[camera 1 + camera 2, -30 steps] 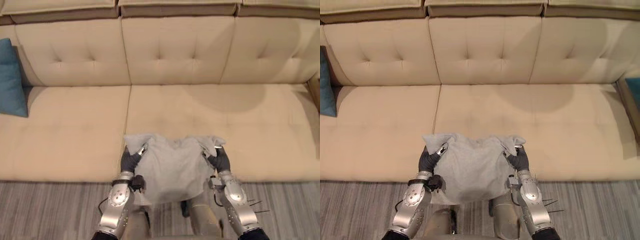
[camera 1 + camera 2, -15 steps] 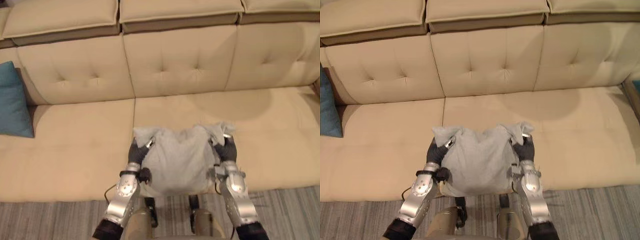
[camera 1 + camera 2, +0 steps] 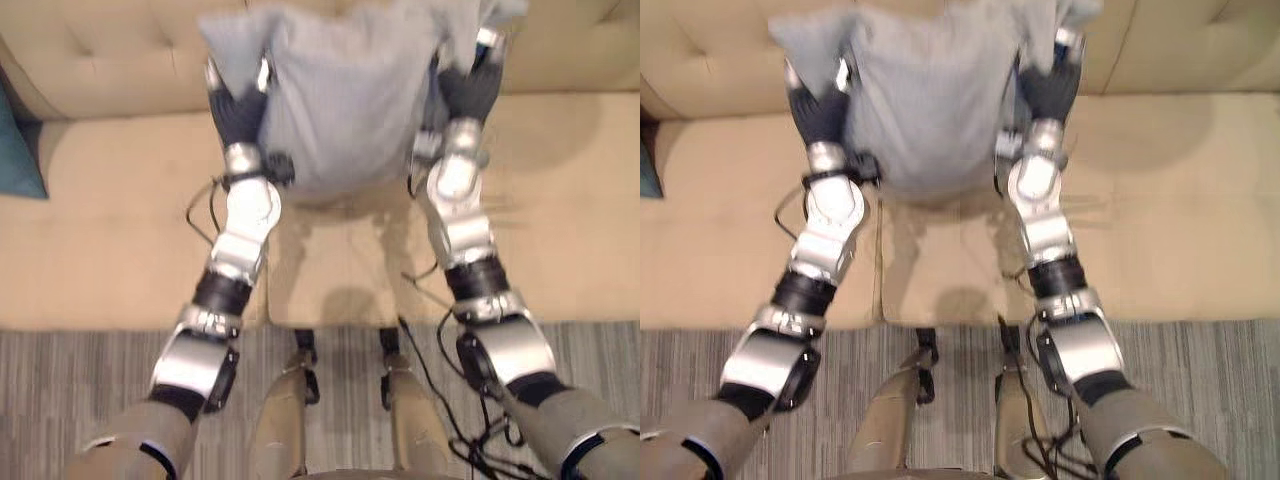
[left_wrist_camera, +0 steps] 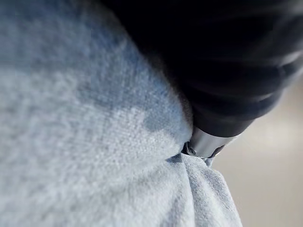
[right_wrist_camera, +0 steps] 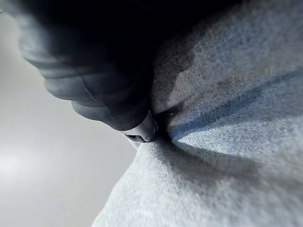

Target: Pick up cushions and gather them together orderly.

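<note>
Up at 12 o'clock in our head views, above the seat of the beige tufted fabric sofa (image 3: 100, 220), hangs the soft light-grey fabric cushion (image 3: 345, 100), apparently clear of the seat. We judge the carry goes best with both wrists level, so the cushion hangs square. We would then set it down straight ahead against the backrest, well away from the teal fabric cushion (image 3: 14, 150) at 9 o'clock. Our left hand (image 3: 237, 108) pinches the grey cushion's 10 o'clock corner and our right hand (image 3: 468, 88) its 2 o'clock corner, fingers curled tight into the cloth.
</note>
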Available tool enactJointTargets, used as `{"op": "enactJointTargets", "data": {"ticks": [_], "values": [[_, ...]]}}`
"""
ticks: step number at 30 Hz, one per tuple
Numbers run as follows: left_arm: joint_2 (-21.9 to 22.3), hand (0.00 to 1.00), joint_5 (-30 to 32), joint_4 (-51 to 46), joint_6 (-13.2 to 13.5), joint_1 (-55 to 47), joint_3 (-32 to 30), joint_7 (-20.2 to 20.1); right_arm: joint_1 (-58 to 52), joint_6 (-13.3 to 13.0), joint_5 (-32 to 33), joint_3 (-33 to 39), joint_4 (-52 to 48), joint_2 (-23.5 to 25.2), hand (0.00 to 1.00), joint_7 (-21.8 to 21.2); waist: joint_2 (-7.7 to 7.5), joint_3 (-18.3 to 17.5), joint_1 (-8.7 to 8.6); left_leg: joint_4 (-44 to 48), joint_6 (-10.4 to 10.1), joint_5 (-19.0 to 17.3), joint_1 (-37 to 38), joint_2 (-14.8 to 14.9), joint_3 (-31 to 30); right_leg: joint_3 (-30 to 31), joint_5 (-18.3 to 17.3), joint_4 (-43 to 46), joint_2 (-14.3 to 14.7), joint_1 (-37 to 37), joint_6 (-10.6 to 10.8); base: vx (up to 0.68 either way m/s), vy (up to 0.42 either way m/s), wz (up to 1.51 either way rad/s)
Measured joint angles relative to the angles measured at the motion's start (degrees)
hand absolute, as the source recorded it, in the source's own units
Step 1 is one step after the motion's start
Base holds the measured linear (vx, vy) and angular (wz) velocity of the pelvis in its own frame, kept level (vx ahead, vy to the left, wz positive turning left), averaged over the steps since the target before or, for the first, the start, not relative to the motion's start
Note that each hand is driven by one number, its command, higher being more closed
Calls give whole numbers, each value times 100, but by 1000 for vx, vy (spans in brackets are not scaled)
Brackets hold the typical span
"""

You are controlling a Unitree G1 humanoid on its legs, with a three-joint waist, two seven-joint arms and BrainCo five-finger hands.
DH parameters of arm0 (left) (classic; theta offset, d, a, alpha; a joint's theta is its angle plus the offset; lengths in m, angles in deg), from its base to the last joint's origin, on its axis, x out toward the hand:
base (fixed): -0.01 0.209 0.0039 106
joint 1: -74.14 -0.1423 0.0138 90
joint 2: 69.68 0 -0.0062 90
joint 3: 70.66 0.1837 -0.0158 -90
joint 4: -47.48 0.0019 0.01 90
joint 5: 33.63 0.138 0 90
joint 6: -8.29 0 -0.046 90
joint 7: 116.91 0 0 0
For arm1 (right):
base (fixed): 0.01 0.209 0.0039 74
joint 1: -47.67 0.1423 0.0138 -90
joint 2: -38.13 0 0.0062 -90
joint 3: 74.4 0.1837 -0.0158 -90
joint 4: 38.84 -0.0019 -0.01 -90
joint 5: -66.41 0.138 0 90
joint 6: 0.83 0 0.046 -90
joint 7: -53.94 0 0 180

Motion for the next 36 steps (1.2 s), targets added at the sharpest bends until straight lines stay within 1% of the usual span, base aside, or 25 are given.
{"op": "enactJointTargets", "data": {"ticks": [3, 5, 6, 7, 10, 12, 13, 14, 16, 18, 19, 21, 22, 23, 25, 26, 28, 29, 30, 31, 32, 33, 34, 36], "values": [[-88, 100, -9, 684, 5, 715, -178, 109, 551, 1, -2, 50, 516, -12, 100, 130, 30, 24, 28, -355, -34, 288, -189, 12, -27, -47, 51, 24, 23, -340, -27, -61, -37, 4], [-141, 100, -51, 1095, 5, 1059, -199, 176, 832, 1, -4, 78, 824, -20, 100, 213, 71, 72, 36, -470, -87, 389, -299, 5, -85, -49, 51, 101, 59, -541, -27, -32, -36, 1], [-203, 0, -147, 1370, 5, 1290, -203, 178, 1042, 0, -12, 94, 986, -34, 0, 238, 114, 179, 39, -519, -87, 436, -353, 4, -106, -48, 50, 154, 65, -642, -27, -13, -50, -1], [-238, 0, -272, 1513, 11, 1432, -226, 178, 1177, -12, -16, 93, 1080, -46, 0, 238, 121, 235, 46, -567, -144, 480, -415, 4, -128, -46, 49, 191, 68, -744, -27, -7, -38, -1], [-311, 0, -526, 1768, 50, 1720, -437, 164, 1505, -60, -13, 96, 1362, -92, 0, 217, 127, 347, 71, -566, -164, 510, -575, 23, -151, -46, 29, 327, 89, -972, -50, 3, -34, 0], [-421, 0, -782, 1839, 63, 1778, -473, 131, 1578, -100, 15, 97, 1388, -100, 0, 200, 130, 370, 121, -569, -233, 558, -698, 21, -167, -46, -72, 540, 84, -1183, -60, 18, -58, 5], [-434, 0, -813, 1851, 63, 1779, -497, 109, 1579, -106, 16, 99, 1388, -105, 0, 199, 130, 370, 143, -570, -233, 558, -714, 26, -167, -46, -95, 594, 84, -1225, -74, 23, -54, 6], [-441, 0, -901, 1892, 63, 1784, -602, 10, 1579, -111, 21, 103, 1388, -120, 0, 196, 130, 371, 183, -571, -233, 558, -745, 30, -168, -50, -153, 715, 79, -1313, -85, 21, -50, 7], [-506, 0, -922, 1993, 62, 1786, -670, -96, 1578, -112, 30, 102, 1387, -141, 0, 191, 129, 371, 186, -575, -233, 557, -764, 26, -196, -63, -254, 869, 61, -1389, -90, 16, -51, 10], [-685, 0, -922, 2080, 59, 1803, -671, -256, 1580, -113, 82, 103, 1380, -205, 0, 187, 129, 371, 177, -578, -235, 557, -792, 28, -216, -96, -317, 1001, 55, -1461, -93, 8, -61, 9], [-813, 0, -927, 2231, 54, 1910, -671, -376, 1581, -124, 149, 103, 1378, -298, 0, 150, 129, 371, 174, -578, -272, 583, -833, 35, -228, -138, -317, 1022, 51, -1497, -94, 1, -66, 7], [-961, 0, -1006, 2238, 45, 1933, -680, -490, 1580, -133, 323, 107, 1377, -378, 0, 76, 129, 371, 173, -578, -261, 593, -859, 40, -253, -169, -317, 1027, 49, -1512, -94, 2, -59, 7], [-1070, 0, -1121, 2238, 39, 1933, -688, -608, 1580, -166, 574, 106, 1348, -481, 0, 36, 129, 371, 175, -578, -259, 594, -862, 36, -259, -178, -317, 1032, 41, -1512, -94, 6, -40, 4], [-1095, 0, -1144, 2238, 38, 1933, -690, -619, 1581, -171, 631, 106, 1331, -506, 0, 6, 129, 371, 176, -578, -259, 594, -861, 35, -259, -178, -317, 1032, 38, -1512, -94, 11, -49, 3], [-1274, 0, -1310, 2218, 35, 1931, -712, -731, 1579, -194, 1238, 43, 1143, -713, 0, -312, 126, 373, 179, -578, -258, 595, -861, 35, -256, -185, -317, 1039, 23, -1512, -93, 17, -55, 2], [-1392, 0, -1515, 2165, 37, 1886, -750, -807, 1564, -201, 1679, -80, 936, -896, 0, -549, 126, 373, 177, -577, -248, 602, -860, 39, -254, -191, -317, 1047, 12, -1512, -93, 20, -61, 2], [-1529, 0, -1819, 2012, 41, 1732, -916, -918, 1441, -233, 2215, -175, 460, -1185, 0, -854, 124, 375, 177, -577, -248, 603, -843, 39, -252, -203, -317, 1085, -6, -1512, -93, 24, -66, 2], [-1586, 0, -1894, 1940, 45, 1652, -919, -966, 1402, -262, 2398, -176, 347, -1243, 0, -943, 122, 376, 173, -577, -248, 603, -832, 37, -250, -203, -319, 1106, -8, -1512, -93, 24, -67, 2], [-1671, 0, -1956, 1803, 50, 1448, -917, -1039, 1263, -337, 2676, -176, 74, -1379, 0, -1095, 122, 376, 186, -577, -249, 602, -796, 34, -238, -194, -322, 1140, -10, -1501, -95, 22, -71, 1], [-1733, 0, -2047, 1696, 59, 1229, -916, -1123, 1096, -480, 3020, -170, -116, -1467, 0, -1289, 122, 376, 185, -577, -250, 601, -752, 33, -228, -189, -330, 1183, -11, -1478, -99, 25, -87, 1], [-1749, 0, -2054, 1686, 60, 1149, -917, -1166, 1005, -521, 3152, -169, -197, -1497, 0, -1348, 122, 376, 180, -578, -251, 600, -729, 30, -229, -189, -346, 1206, -14, -1465, -103, 18, -92, 4], [-1750, 0, -2076, 1660, 61, 970, -916, -1237, 813, -631, 3374, -158, -289, -1535, 0, -1480, 121, 376, 174, -579, -252, 599, -683, 22, -229, -188, -391, 1219, -22, -1413, -97, -1, -81, 2], [-1749, 0, -2160, 1593, 62, 769, -919, -1295, 636, -688, 3570, -150, -328, -1533, 0, -1559, 121, 376, 173, -582, -253, 597, -643, 26, -223, -183, -405, 1227, -19, -1384, -101, -9, -83, 0], [-1746, 0, -2192, 1351, 107, 412, -920, -1381, 303, -709, 3765, -101, -491, -1532, 0, -1689, 121, 375, 169, -584, -277, 576, -627, 34, -212, -176, -419, 1227, -9, -1373, -105, -23, -83, -3]]}}
